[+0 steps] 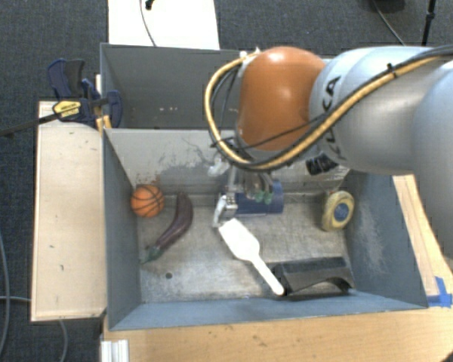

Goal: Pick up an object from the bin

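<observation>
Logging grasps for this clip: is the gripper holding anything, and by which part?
Cannot be told: the gripper sits low beside a blue blocky thing, just above a white plastic spatula.

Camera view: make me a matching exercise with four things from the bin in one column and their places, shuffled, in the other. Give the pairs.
Things:
1. ball
2. eggplant
3. tape roll
4. spatula

Places:
A. farthest right
B. centre, handle running toward the front right
C. farthest left
D. just right of the ball, lying slantwise

Pairs: 1-C, 2-D, 3-A, 4-B
</observation>
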Tool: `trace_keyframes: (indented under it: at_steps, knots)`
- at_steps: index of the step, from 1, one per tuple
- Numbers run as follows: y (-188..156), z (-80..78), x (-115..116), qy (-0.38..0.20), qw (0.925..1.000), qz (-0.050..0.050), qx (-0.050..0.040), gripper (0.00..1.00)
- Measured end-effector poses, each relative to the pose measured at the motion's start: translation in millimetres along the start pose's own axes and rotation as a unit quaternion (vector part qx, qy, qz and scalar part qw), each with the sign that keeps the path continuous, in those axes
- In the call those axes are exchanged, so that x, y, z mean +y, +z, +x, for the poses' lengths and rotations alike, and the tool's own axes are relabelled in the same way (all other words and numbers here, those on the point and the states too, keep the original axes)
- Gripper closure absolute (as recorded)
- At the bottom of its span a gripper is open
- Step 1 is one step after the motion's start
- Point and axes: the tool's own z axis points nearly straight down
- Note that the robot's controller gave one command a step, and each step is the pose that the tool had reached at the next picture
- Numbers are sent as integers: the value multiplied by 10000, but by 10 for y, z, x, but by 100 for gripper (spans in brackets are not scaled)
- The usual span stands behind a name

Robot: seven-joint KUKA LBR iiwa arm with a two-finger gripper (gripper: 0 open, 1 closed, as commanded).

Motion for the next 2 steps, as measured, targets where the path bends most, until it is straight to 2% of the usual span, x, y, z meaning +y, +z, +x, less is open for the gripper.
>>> trace_keyframes:
  at_steps: [1, 2]
  knots:
    - [165, 27, 8, 62, 10000, 6, 15, 0]
    - [458, 75, 238, -694, 9976, 15, 72, 0]
